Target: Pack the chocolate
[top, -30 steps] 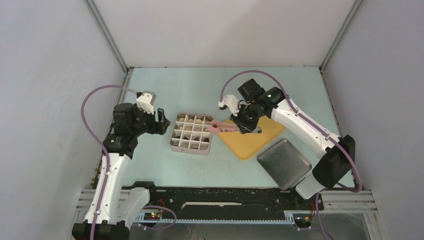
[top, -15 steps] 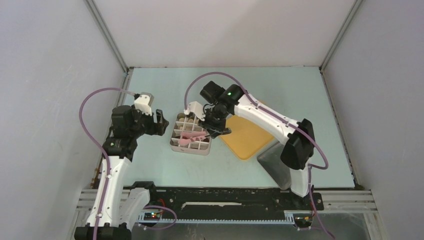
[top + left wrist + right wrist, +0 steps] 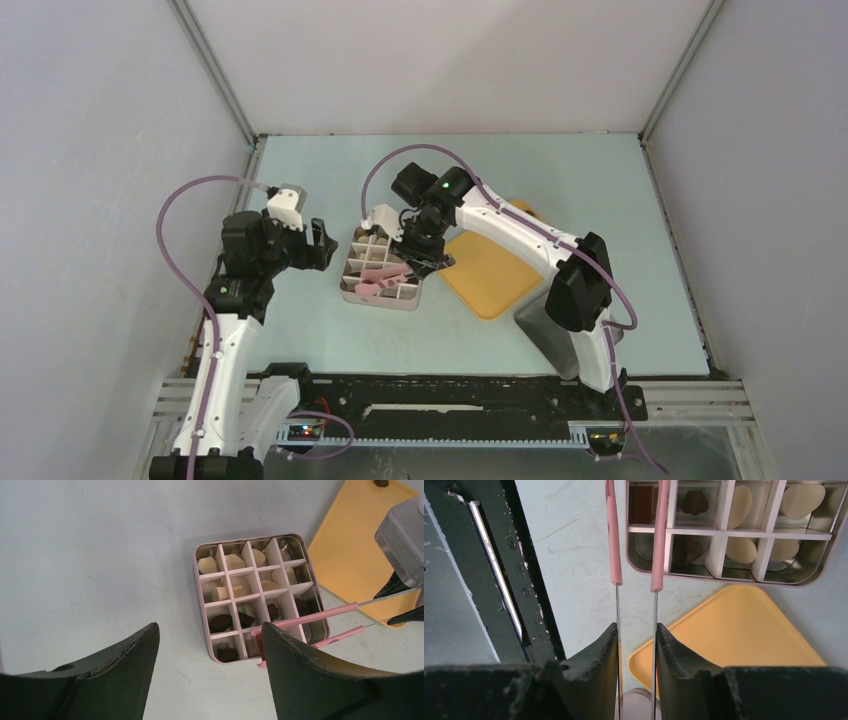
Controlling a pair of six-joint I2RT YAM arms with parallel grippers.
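The right arm (image 3: 520, 235) stretches across leftward, right gripper (image 3: 636, 630) clamped on pink tongs (image 3: 613, 540). The left gripper (image 3: 207, 630) hangs tilted down, fingers spread wide.

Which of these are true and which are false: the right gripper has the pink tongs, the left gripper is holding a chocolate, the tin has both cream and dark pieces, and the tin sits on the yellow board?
1. The right gripper is shut on the pink tongs. True.
2. The left gripper holds a chocolate. False: it is open and empty.
3. The tin holds both cream pieces and dark pieces. True.
4. The tin sits on the yellow board. False: it stands on the table, beside the board.
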